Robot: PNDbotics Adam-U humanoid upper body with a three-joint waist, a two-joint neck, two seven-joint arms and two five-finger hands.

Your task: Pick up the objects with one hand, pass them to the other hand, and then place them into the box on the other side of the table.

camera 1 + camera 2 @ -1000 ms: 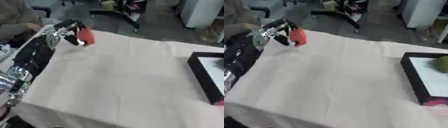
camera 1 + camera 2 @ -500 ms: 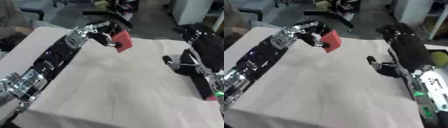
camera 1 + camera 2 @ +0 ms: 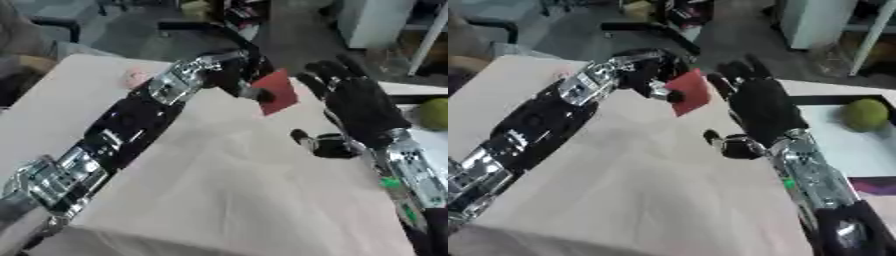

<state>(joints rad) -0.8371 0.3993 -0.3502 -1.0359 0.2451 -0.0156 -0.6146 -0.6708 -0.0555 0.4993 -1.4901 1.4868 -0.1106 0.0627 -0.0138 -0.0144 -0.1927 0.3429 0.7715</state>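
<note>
Left hand: the robot's black and silver left hand (image 3: 229, 75) reached across the middle of the table from the left, its fingers curled round one edge of a flat red square object (image 3: 276, 92).
Red square object: it hung tilted in the air above the cloth, pinched at its left edge, with its free right edge just beside the right hand's fingers; whether they touched could not be told.
Right hand: the black right hand (image 3: 756, 102) rose from the lower right, back toward the camera, fingers straight and spread upward next to the red square, thumb (image 3: 721, 141) sticking out to the left lower down; it held nothing.
Table: a pale beige cloth-covered table (image 3: 219, 200) lay under both arms.
Box: a black-rimmed box with a white floor (image 3: 837, 134) sat at the right edge of the table, beyond the right arm.
In the box: a round yellow-green fruit-like ball (image 3: 864, 113) rested on the white floor; a patch of purple-pink (image 3: 875, 187) showed at the near rim.
Far left of the table: a small pinkish object (image 3: 134, 76) lay on the cloth beside the left forearm, too blurred to make out.
</note>
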